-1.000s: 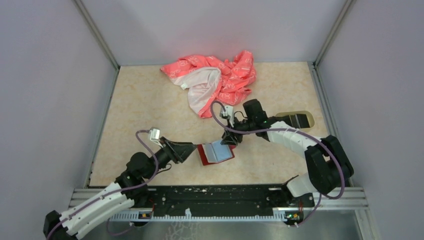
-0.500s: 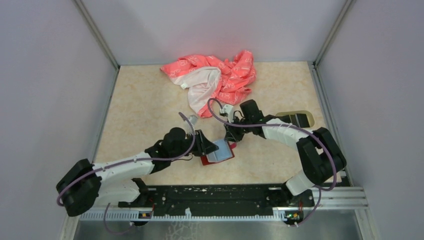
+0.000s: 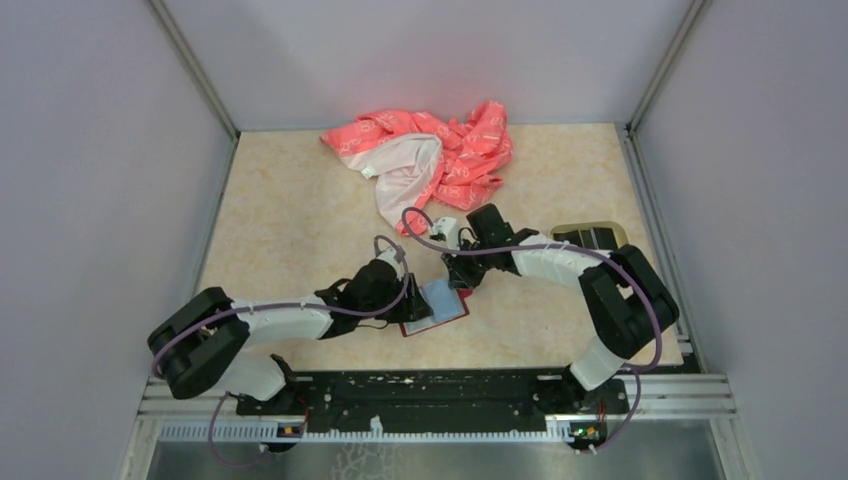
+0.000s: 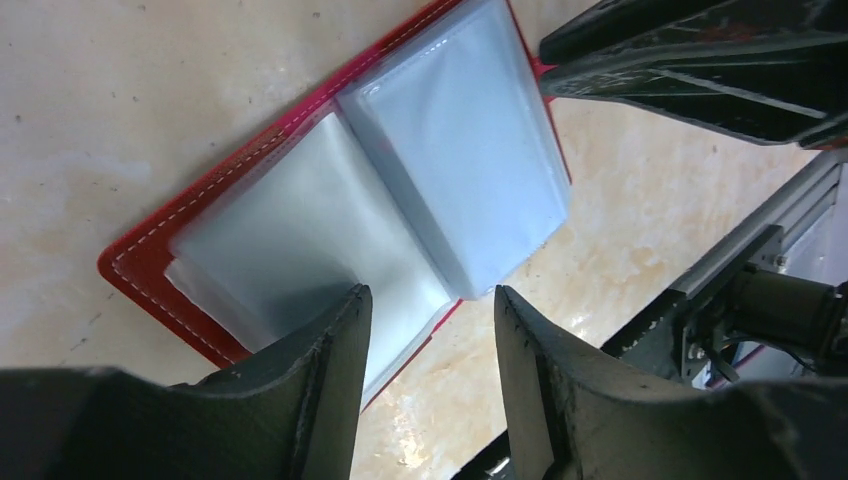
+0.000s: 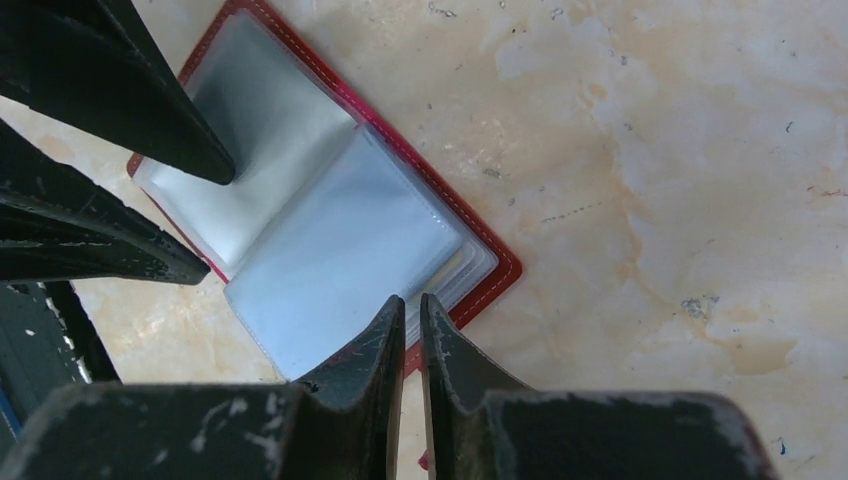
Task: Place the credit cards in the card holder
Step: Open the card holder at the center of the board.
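On my left, the left gripper is down at the left page of the card holder. In the left wrist view its jaws stand apart with nothing clamped between them, and the tips frame the near edge of that page. I read this as pinning the page flat, though I cannot tell whether the tips actually touch it.

The card holder lies open and face up around the middle of the worktop, a little toward the near edge. Its red cover is underneath and the grey-blue pockets are spread like a book. Every pocket I can see looks empty.

At the far edge, well apart from the work, sits a bunched pink cloth.

The right gripper is at the right-hand corner of the card holder. Its jaws are drawn in to a thin slit, with the tips at the edge of the pocket stack. I cannot tell whether a pocket leaf is nipped between them.

The credit cards lie dark in a beige tray by the right edge, and neither arm has one.

As I judge it, the holder is opened and being readied, but no card has gone in yet. Fetching and slotting each card is all yet to do.
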`<state>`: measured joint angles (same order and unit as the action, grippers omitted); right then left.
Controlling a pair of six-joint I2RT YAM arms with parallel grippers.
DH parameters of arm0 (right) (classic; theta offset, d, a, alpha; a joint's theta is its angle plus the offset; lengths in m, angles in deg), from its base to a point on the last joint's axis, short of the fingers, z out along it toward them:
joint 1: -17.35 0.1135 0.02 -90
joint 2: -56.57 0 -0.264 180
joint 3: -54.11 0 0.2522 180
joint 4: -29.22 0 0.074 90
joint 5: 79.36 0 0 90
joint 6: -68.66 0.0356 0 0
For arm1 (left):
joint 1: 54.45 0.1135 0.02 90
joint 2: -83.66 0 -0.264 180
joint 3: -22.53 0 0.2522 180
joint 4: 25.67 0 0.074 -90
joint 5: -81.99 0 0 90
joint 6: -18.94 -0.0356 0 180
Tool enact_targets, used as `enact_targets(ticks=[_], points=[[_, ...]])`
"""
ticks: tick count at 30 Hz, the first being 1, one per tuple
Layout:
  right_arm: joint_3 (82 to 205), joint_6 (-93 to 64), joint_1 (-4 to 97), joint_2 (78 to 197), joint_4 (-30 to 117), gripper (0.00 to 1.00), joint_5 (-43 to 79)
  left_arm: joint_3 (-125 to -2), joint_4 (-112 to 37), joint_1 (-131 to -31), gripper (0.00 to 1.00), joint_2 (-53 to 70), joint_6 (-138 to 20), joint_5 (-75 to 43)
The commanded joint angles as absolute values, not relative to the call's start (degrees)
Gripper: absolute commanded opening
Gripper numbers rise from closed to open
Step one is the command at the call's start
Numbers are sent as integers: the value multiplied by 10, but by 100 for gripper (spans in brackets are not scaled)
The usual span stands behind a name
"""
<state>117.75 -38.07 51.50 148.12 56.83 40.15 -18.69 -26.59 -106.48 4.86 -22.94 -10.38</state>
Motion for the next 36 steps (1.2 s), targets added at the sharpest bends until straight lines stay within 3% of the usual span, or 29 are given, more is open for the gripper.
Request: enact_targets(ticks=[1,25,36], points=[[1209,-395,529,1482,576,10,371,-185,-255,-1067,56,21,-239,-95],[1225,-408,577,1516,602,7,369,-144,-154,-1049,63,-20,-225,-139],[1235,-359,578,1546,597,7,443,-145,-141,-1046,65,-50,-227,-146]])
